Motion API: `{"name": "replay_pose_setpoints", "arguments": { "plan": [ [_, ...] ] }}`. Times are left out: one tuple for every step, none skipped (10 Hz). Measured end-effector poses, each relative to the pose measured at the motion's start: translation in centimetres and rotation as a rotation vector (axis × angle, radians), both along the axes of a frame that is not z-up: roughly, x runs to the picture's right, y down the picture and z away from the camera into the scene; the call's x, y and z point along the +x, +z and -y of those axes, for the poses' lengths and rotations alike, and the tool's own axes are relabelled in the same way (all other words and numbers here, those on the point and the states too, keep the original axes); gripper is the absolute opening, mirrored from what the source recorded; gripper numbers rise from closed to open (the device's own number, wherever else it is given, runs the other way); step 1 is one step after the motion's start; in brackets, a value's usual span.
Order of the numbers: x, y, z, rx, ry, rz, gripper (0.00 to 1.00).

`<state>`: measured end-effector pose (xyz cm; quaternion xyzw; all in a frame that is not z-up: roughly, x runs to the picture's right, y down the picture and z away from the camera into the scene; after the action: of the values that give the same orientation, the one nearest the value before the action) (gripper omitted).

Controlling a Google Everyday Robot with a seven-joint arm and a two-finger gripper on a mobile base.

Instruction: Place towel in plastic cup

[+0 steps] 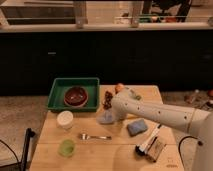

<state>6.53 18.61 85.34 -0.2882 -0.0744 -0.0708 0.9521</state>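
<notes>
Dark cabinets [75, 65] stand behind the wooden bench [95, 155]. My gripper [114, 116] is low over the middle of the bench, right at the grey towel [105, 119]. I cannot tell if the jaws are released or clenched on it. The towel lies on the bench in a soft lump, between the fork [94, 136] and the green tray [75, 95]. It is bunched up, so I see no clear long side and it points no special way. To do this step well, I think I should pinch the thick middle of the lump and lift straight up so no corner drags. The green cup [66, 147] near the front edge looks like the plastic one to me. A white cup [65, 120] stands just behind it.
</notes>
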Motion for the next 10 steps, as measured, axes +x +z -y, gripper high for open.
{"name": "replay_pose_setpoints", "arguments": {
  "plan": [
    [-0.2, 0.1, 0.3, 0.012, 0.006, 0.009, 0.8],
    [-0.3, 0.3, 0.7, 0.026, 0.014, 0.022, 0.8],
    [-0.3, 0.4, 0.9, 0.039, 0.022, 0.031, 0.8],
    [-0.4, 0.4, 1.2, 0.053, 0.029, 0.039, 0.8],
    [-0.5, 0.5, 1.6, 0.073, 0.049, 0.054, 0.8],
    [-0.3, 0.7, 1.8, 0.084, 0.063, 0.063, 0.8],
    [-0.2, 0.8, 2.0, 0.091, 0.076, 0.075, 0.8],
    [-0.3, 0.9, 2.3, 0.095, 0.086, 0.09, 0.8],
    [-0.5, 1.1, 2.5, 0.095, 0.096, 0.107, 0.8],
    [-0.5, 1.3, 2.6, 0.093, 0.104, 0.118, 0.8]
  ]
}}
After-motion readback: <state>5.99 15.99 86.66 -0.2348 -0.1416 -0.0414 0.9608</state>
